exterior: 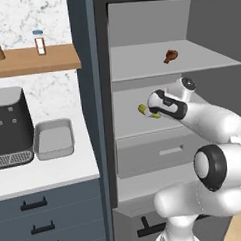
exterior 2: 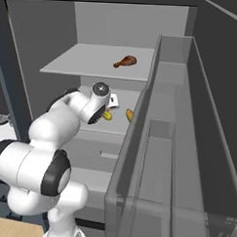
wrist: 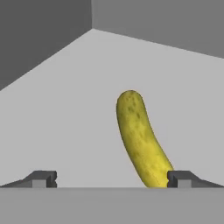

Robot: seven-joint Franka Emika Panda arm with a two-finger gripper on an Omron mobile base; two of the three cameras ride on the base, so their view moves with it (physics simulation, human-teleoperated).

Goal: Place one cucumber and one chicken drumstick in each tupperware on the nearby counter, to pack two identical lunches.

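Observation:
A yellow-green cucumber [wrist: 140, 138] lies on the middle shelf of the open fridge, also seen as cucumber [exterior: 144, 110] and cucumber [exterior 2: 107, 115]. My gripper [wrist: 111, 179] is open just in front of it, and the cucumber's near end sits by the right fingertip [wrist: 179, 178]. The base views show the gripper [exterior: 151, 109] [exterior 2: 112, 106] reaching into that shelf. A brown chicken drumstick [exterior: 170, 55] [exterior 2: 125, 61] rests on the shelf above. One light-grey tupperware [exterior: 53, 138] stands empty on the white counter left of the fridge.
A black coffee machine [exterior: 10, 123] stands left of the tupperware. A wooden wall shelf [exterior: 34, 59] holds two small bottles. The open fridge door [exterior 2: 187, 143] rises at the right. Another yellowish piece [exterior 2: 129, 114] lies on the middle shelf; I cannot tell what it is.

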